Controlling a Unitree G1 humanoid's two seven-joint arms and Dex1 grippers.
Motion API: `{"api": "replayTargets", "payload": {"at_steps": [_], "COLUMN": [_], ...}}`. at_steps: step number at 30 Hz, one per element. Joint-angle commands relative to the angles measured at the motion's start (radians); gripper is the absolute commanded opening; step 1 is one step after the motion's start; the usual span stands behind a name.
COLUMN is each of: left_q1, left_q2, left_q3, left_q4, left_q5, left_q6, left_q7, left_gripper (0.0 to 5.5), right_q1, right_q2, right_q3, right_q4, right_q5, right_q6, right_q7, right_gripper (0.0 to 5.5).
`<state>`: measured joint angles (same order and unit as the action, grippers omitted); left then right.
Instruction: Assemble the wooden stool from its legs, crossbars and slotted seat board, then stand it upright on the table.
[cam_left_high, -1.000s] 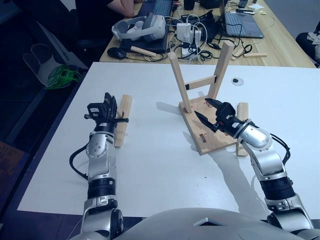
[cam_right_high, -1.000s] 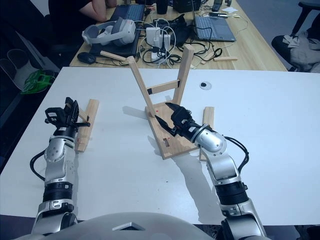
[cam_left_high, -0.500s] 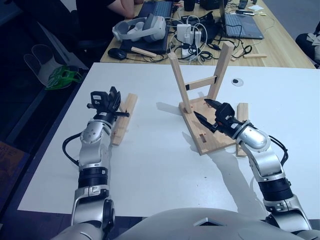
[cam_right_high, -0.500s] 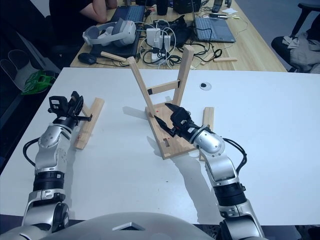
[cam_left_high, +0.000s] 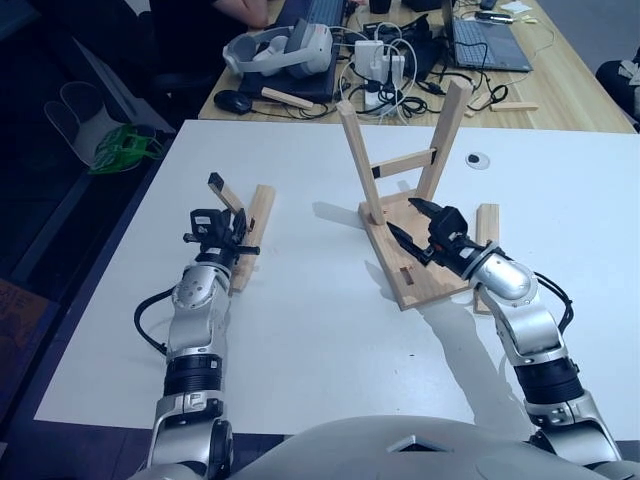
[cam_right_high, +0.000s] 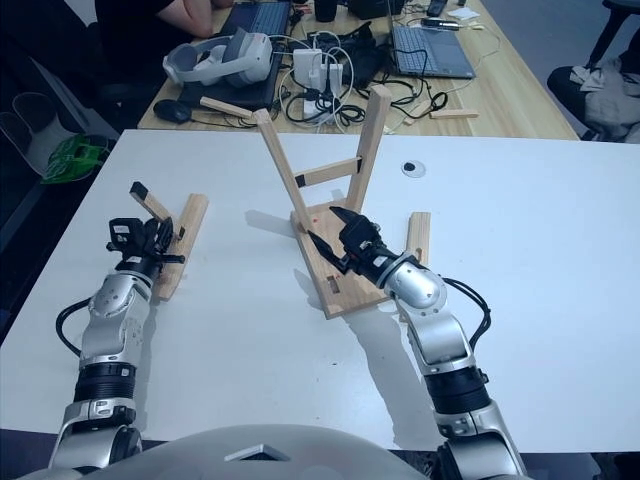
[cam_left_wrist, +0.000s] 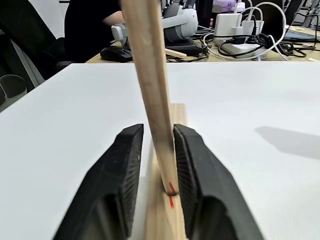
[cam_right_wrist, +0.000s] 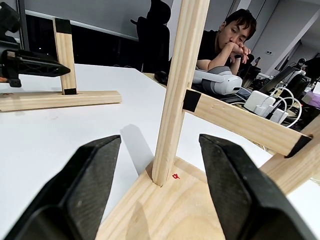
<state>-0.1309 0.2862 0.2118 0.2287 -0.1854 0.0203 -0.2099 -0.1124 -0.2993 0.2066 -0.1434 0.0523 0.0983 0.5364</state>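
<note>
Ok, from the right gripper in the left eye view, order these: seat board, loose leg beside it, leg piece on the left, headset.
1. seat board, under the right gripper.
2. loose leg, just to its right.
3. leg piece, far left.
4. headset, back desk.

The seat board (cam_left_high: 428, 276), its legs (cam_left_high: 357, 160) and crossbar (cam_left_high: 402, 164) are pale natural wood, the crossbar black-banded at both ends, with a small red mark (cam_right_wrist: 176, 176) on the board. The short crossbar (cam_left_wrist: 150, 75) in the black left gripper (cam_left_wrist: 156, 132) is the same wood, black-tipped. The right gripper (cam_left_high: 401, 215) is black too, and the table (cam_left_high: 310, 340) is plain white.
</note>
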Motion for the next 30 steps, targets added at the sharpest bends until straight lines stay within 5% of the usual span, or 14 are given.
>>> {"api": "replayTargets", "payload": {"at_steps": [1, 11, 20, 25, 30], "left_q1": [-0.073, -0.472, -0.418, -0.481, -0.543], "left_q2": [0.04, 0.167, 0.022, 0.03, 0.034], "left_q3": [0.014, 0.027, 0.007, 0.006, 0.039], "left_q4": [-0.098, -0.163, 0.385, 0.387, 0.109], "left_q5": [0.006, -0.029, -0.014, -0.018, -0.083], "left_q6": [0.008, 0.253, 0.38, 0.351, 0.428], "left_q7": [0.004, -0.005, 0.055, 0.049, 0.068], "left_gripper": [1.76, 2.1, 2.1, 2.1, 2.1], "right_q1": [0.015, 0.031, 0.005, 0.003, 0.01], "right_q2": [0.002, 0.016, 0.013, 0.015, 0.018], "right_q3": [-0.005, -0.002, 0.002, 0.004, 0.0], "right_q4": [-0.001, 0.013, 0.036, 0.046, 0.049], "right_q5": [-0.003, -0.012, -0.007, -0.009, -0.012], "right_q6": [-0.007, -0.024, -0.031, -0.037, -0.043], "right_q7": [-0.011, -0.041, -0.031, -0.03, -0.036], "right_gripper": [2.9, 2.9, 2.9, 2.9, 2.9]}}
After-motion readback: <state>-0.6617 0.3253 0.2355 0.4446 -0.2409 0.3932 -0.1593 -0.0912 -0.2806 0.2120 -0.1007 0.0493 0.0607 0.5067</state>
